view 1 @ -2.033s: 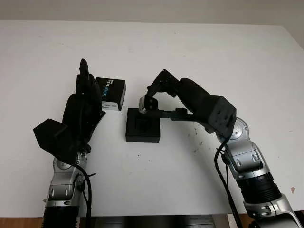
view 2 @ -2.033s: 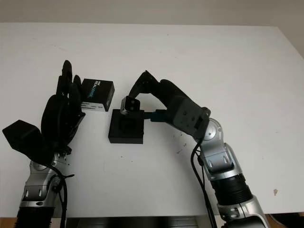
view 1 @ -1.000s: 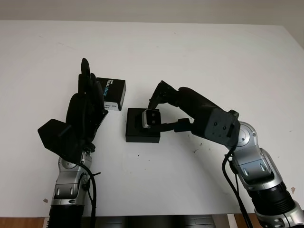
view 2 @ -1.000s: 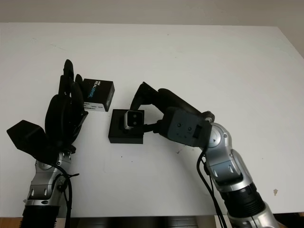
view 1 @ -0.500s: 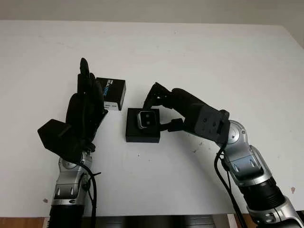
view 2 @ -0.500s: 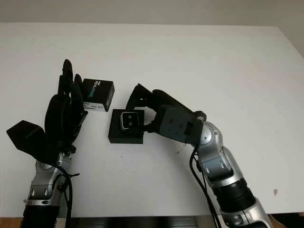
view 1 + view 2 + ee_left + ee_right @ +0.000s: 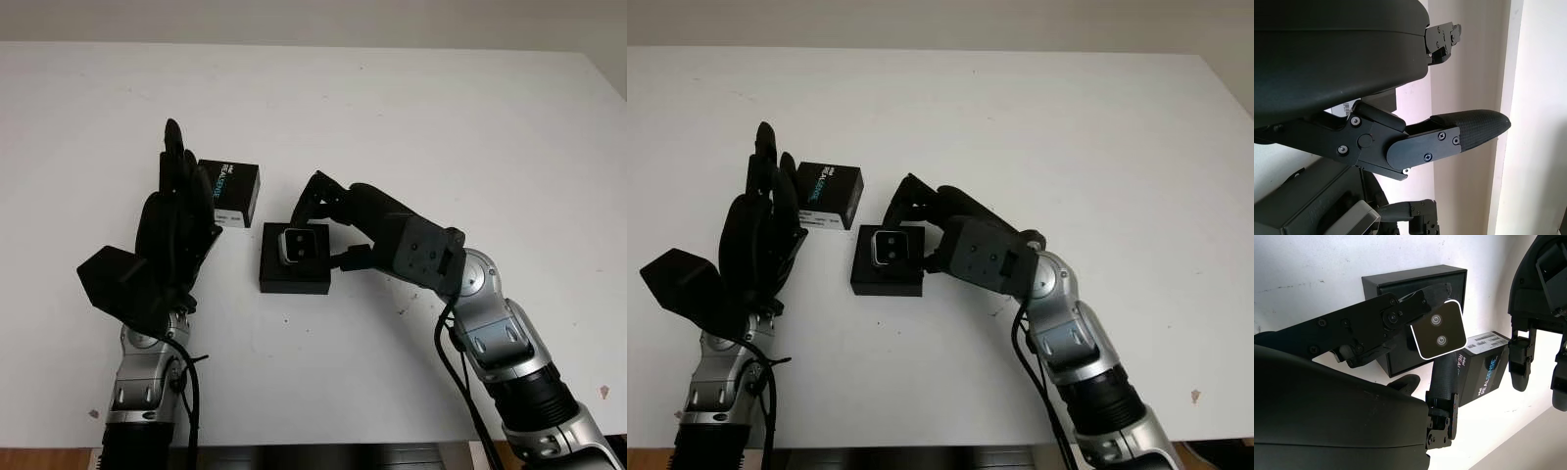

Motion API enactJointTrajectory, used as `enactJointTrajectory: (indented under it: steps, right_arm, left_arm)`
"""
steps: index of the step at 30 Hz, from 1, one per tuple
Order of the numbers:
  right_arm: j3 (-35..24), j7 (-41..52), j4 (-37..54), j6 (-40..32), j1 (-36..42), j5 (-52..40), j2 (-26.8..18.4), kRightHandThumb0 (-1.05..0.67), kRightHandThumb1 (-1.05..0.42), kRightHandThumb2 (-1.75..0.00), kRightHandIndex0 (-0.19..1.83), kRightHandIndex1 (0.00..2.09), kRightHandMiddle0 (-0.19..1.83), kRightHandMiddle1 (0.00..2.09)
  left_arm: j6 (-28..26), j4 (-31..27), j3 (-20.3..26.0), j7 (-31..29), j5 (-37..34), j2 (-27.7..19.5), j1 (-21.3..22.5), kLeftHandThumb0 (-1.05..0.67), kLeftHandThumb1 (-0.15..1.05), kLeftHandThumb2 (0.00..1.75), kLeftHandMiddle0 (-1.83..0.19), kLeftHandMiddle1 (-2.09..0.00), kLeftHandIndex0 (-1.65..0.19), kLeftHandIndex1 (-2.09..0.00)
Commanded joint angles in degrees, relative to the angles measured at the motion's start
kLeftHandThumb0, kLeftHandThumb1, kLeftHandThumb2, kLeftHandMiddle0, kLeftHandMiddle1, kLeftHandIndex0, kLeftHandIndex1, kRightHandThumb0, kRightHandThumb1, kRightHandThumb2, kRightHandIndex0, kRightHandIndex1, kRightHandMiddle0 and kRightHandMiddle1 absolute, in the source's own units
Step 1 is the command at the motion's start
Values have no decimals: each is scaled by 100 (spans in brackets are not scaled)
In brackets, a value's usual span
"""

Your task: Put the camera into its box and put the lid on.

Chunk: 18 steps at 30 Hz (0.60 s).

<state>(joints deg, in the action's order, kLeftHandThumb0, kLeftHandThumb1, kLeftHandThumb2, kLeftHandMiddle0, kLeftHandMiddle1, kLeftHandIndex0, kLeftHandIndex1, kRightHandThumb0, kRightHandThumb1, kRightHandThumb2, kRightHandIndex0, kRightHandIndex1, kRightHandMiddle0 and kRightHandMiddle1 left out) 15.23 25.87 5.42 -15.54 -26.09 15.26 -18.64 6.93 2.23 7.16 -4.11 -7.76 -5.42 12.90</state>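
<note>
Lowered onto the box (image 7: 294,260) on the white table (image 7: 441,127), the camera (image 7: 300,246) stays in the right hand's (image 7: 328,220) closed fingers (image 7: 1400,313).

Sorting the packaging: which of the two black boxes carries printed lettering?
The lid, beside the left hand; the open box under the camera is plain black.
</note>
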Motion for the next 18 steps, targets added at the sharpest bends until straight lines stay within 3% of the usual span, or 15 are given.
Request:
enactJointTrajectory:
  steps: [1,18]
  right_arm:
    - [15,-9,71,7,-66,15,14,-34,-105,-8,26,35,18,203]
    - [68,-56,71,28,-9,279,-8,-33,-105,-7,27,39,20,204]
  left_arm:
    - [30,26,-1,1,4,32,0,-80,105,65,19,0,19,0]
    - [51,-13,-5,-2,2,41,-26,-80,105,66,19,0,19,0]
